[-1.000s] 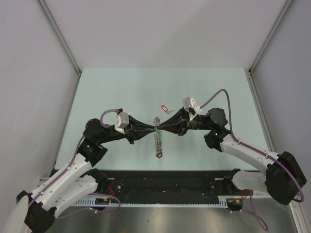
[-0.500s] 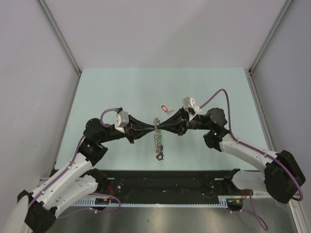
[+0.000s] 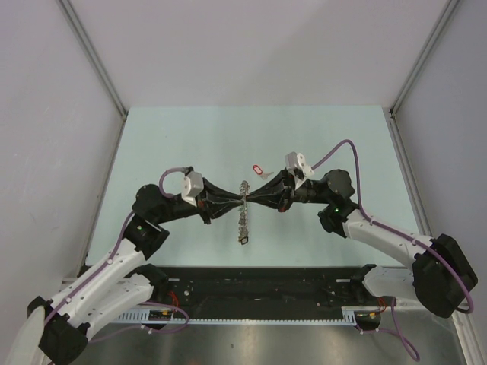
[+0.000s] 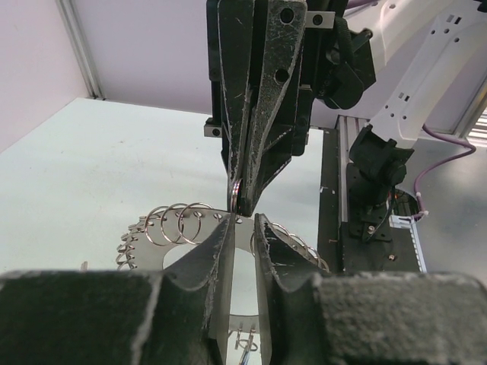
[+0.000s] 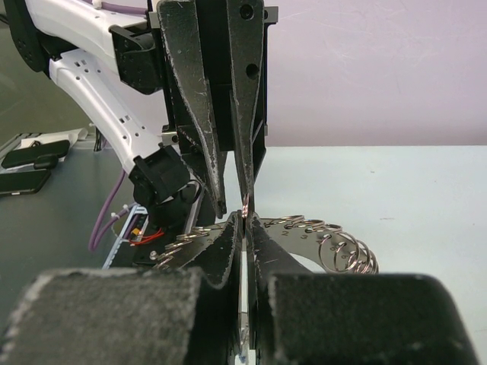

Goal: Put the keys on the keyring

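Observation:
The keyring [image 3: 243, 219], a large grey metal ring fringed with small split rings, is held upright and edge-on between both grippers at the table's middle. My right gripper [image 3: 252, 204] is shut on its upper rim; in the right wrist view [image 5: 244, 220] a thin silver edge sits between the pressed fingers. My left gripper [image 3: 236, 204] faces it from the other side. Its jaws [image 4: 242, 219] stand a narrow gap apart at the same rim, clamping nothing I can see. The red-tagged key [image 3: 257, 169] lies on the table just behind the right gripper, untouched.
A pale green table top [image 3: 190, 144] spreads on all sides of the ring. Grey enclosure walls with metal posts [image 3: 95, 61] close in the left, right and back. A black rail [image 3: 259, 285] runs along the near edge between the arm bases.
The left gripper's jaws have parted a little. The keyring's lower end has swung slightly to the left. The right gripper keeps its hold and the red-tagged key has not moved.

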Available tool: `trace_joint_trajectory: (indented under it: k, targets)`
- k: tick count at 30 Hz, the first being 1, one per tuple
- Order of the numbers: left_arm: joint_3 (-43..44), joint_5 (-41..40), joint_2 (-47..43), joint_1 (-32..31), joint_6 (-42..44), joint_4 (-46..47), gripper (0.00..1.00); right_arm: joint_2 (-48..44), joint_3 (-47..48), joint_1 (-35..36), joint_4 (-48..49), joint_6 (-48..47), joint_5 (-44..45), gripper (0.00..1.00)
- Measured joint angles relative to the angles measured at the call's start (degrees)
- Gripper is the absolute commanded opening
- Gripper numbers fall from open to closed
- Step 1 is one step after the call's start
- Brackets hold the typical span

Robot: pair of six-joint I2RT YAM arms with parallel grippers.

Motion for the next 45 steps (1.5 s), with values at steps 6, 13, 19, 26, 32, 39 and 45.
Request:
trace_joint_trajectory:
  k: [6, 13, 19, 26, 32, 39, 45]
  targets:
    - [0.5, -1.6, 0.6, 0.0, -0.4, -1.7, 0.28, 0.3, -0.2, 0.0, -0.1, -0.1, 1.0, 0.0]
    - [1.7, -4.3, 1.5, 0.0, -0.4, -3.9, 0.29, 0.4, -0.4, 0.0, -0.7, -0.1, 1.0, 0.0]
    - [1.8, -4.1, 1.8, 0.0, -0.5, -4.3, 0.14, 0.5, -0.4, 0.0, -0.9, 0.0, 1.0, 0.0]
    - [1.9, -1.2, 2.1, 0.1, -0.9, -3.4, 0.0, 0.5, -0.4, 0.0, -0.9, 0.0, 0.8, 0.0]
    - [2.4, -0.7, 2.1, 0.1, 0.8, -6.5, 0.0, 0.2, -0.4, 0.0, -4.7, -1.3, 0.3, 0.36]
    - [9.4, -2.8, 6.5, -0.1, 9.0, -24.1, 0.0, -4.0, 6.7, 1.0, -30.6, -14.6, 4.6, 0.46]
    - [15.3, -4.1, 9.6, -0.1, 14.7, -35.8, 0.0, -4.7, 15.2, 1.1, -49.1, -26.8, 8.1, 0.39]
